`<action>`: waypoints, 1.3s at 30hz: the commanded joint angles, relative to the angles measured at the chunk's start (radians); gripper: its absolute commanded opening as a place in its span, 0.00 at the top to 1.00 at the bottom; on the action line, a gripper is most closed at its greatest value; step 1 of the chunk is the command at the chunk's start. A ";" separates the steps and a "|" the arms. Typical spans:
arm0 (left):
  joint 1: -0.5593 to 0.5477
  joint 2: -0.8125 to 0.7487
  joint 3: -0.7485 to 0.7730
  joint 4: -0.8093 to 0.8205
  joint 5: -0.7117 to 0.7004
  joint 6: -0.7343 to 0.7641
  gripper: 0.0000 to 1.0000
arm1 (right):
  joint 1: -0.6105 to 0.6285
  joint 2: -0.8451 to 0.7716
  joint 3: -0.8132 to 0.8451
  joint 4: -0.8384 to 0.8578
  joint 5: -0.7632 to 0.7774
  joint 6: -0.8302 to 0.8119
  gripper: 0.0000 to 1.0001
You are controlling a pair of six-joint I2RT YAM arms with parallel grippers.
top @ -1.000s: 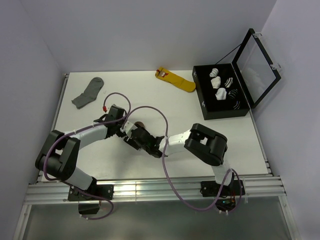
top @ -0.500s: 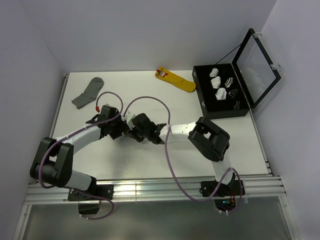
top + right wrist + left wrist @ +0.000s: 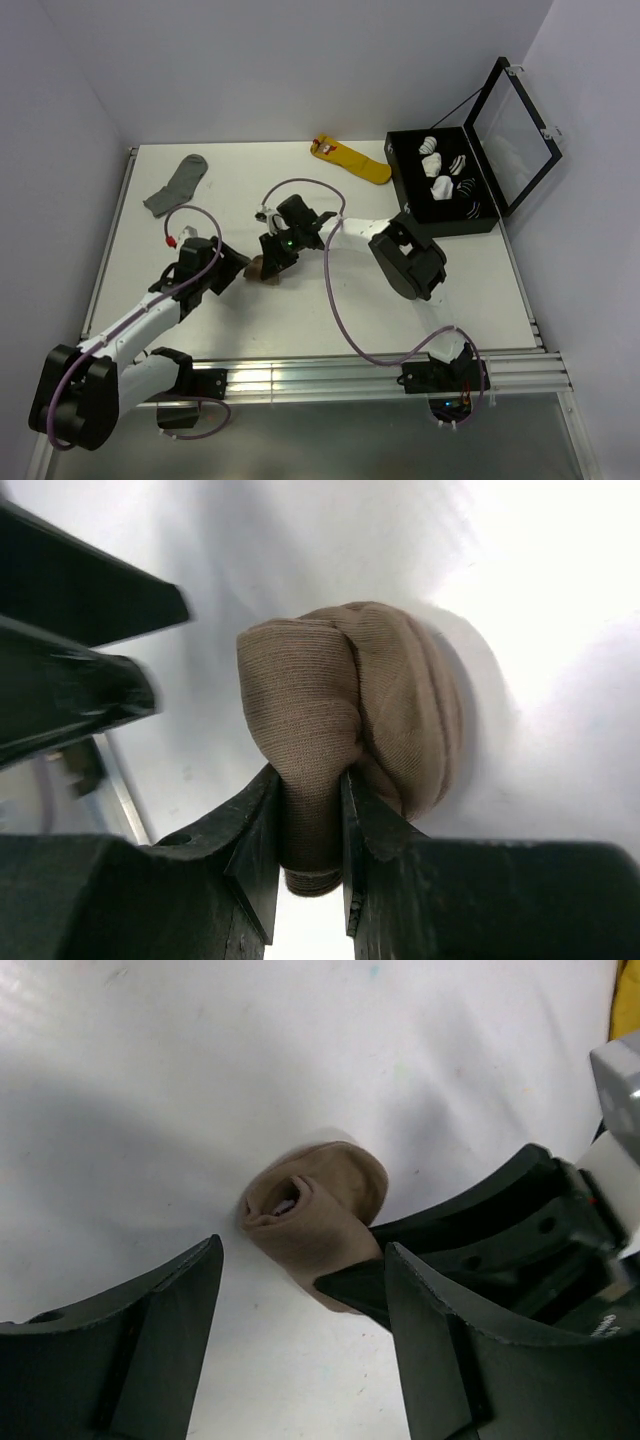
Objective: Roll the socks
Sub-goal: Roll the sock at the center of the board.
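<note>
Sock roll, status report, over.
Right pincer shut on tan sock roll. Left pincer open, not touching it. Nothing in the way.

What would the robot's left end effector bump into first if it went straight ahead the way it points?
Most likely the rolled tan sock, which lies just ahead of the left end effector and its open fingers. The right end effector, pinching that sock, comes right after it, though depth is hard to judge.
</note>
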State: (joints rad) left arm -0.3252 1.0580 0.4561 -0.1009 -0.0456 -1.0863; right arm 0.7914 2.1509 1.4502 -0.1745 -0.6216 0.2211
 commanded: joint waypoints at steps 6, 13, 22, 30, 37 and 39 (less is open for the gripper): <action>-0.028 0.026 -0.103 0.176 0.033 -0.093 0.27 | -0.034 0.122 0.038 -0.178 -0.211 0.107 1.00; -0.069 0.103 -0.108 0.244 0.014 -0.129 0.27 | -0.043 0.139 0.055 -0.183 -0.221 0.124 1.00; -0.126 0.174 -0.123 0.228 -0.026 -0.195 0.33 | -0.052 0.142 0.030 -0.112 -0.242 0.182 0.99; -0.130 0.198 -0.099 0.164 -0.069 -0.173 0.64 | -0.054 0.090 -0.042 -0.033 -0.216 0.208 0.87; -0.129 0.261 -0.042 0.132 -0.040 -0.107 0.93 | -0.055 -0.026 -0.146 0.088 -0.145 0.210 0.54; -0.129 0.275 -0.021 0.104 -0.036 -0.084 0.97 | -0.055 -0.104 -0.195 0.116 -0.094 0.182 0.47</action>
State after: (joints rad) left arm -0.4492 1.2911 0.4091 0.1097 -0.0719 -1.2354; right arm 0.7326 2.1361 1.3289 -0.0738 -0.8394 0.4480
